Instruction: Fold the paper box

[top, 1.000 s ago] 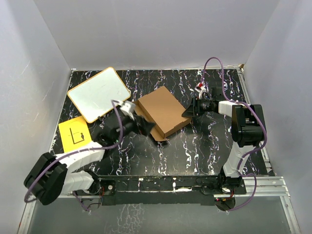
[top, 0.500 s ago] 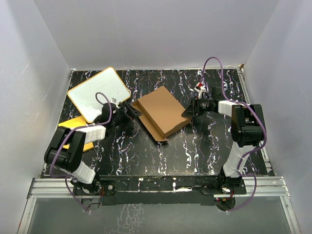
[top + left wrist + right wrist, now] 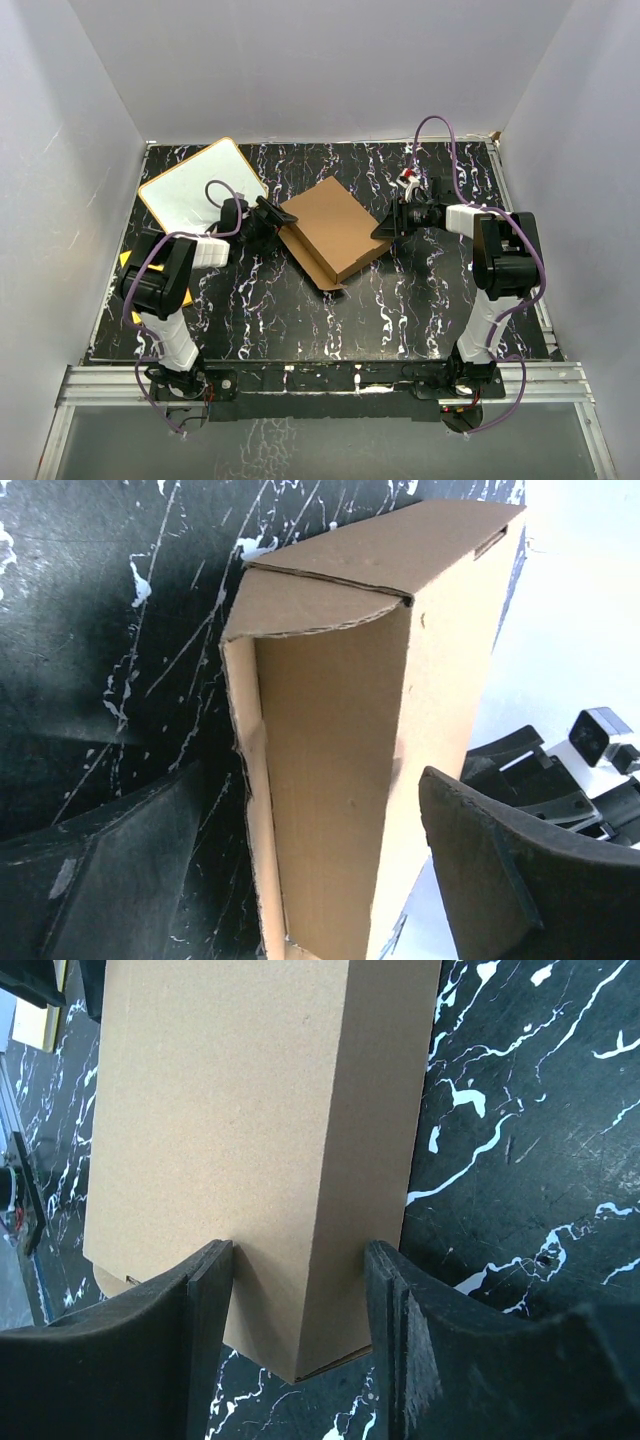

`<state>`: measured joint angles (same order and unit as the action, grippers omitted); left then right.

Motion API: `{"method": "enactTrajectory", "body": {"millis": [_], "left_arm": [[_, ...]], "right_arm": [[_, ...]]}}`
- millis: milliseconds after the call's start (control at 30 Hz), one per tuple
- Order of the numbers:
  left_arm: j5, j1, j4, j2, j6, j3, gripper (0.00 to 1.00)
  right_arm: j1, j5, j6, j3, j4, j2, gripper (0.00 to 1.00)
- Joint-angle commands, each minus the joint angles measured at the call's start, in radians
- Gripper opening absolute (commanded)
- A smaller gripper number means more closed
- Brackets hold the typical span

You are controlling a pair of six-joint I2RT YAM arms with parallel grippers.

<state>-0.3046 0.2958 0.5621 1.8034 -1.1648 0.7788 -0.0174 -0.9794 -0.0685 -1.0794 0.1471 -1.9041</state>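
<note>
The paper box [image 3: 330,226] is a shallow brown cardboard box lying slantwise mid-table, lid down, with a flap edge showing along its near-left side. My left gripper [image 3: 272,217] is at the box's left end. In the left wrist view the jaws are open [image 3: 330,880] and straddle the box's open end [image 3: 340,760], with a gap on both sides. My right gripper [image 3: 384,228] is at the box's right corner. In the right wrist view it [image 3: 300,1330] is closed on that corner [image 3: 290,1290], with both fingers against the cardboard.
A white board with an orange rim [image 3: 190,190] lies at the back left, just behind my left arm. A yellow sheet [image 3: 126,259] is mostly hidden under that arm. Grey walls enclose the table on three sides.
My left arm has swung back and to the left, from the box's near-left side to its left end, now covering the yellow sheet. The right gripper and the box have stayed put.
</note>
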Motion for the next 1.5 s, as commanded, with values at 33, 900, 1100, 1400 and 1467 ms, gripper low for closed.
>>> {"method": "enactTrajectory", "body": {"millis": [33,900,1100,1400,1467], "left_arm": [[0.053,-0.003,-0.096,0.02,0.006,0.037,0.77],[0.005,-0.002,-0.154,0.083,0.041,0.062,0.43],[-0.002,-0.002,-0.151,0.087,0.043,0.057,0.44],[-0.013,-0.003,-0.143,0.091,0.042,0.054,0.44],[-0.013,-0.003,-0.143,0.092,0.043,0.055,0.44]], "right_arm": [[-0.018,0.114,-0.087,-0.019,0.015,-0.036,0.55],[-0.198,-0.192,-1.666,0.073,0.802,0.322,0.87],[-0.396,0.094,-1.32,0.224,0.326,0.406,0.71],[-0.526,0.289,-1.208,0.213,0.204,0.37,0.55],[-0.538,0.299,-1.199,0.212,0.197,0.367,0.51]]}}
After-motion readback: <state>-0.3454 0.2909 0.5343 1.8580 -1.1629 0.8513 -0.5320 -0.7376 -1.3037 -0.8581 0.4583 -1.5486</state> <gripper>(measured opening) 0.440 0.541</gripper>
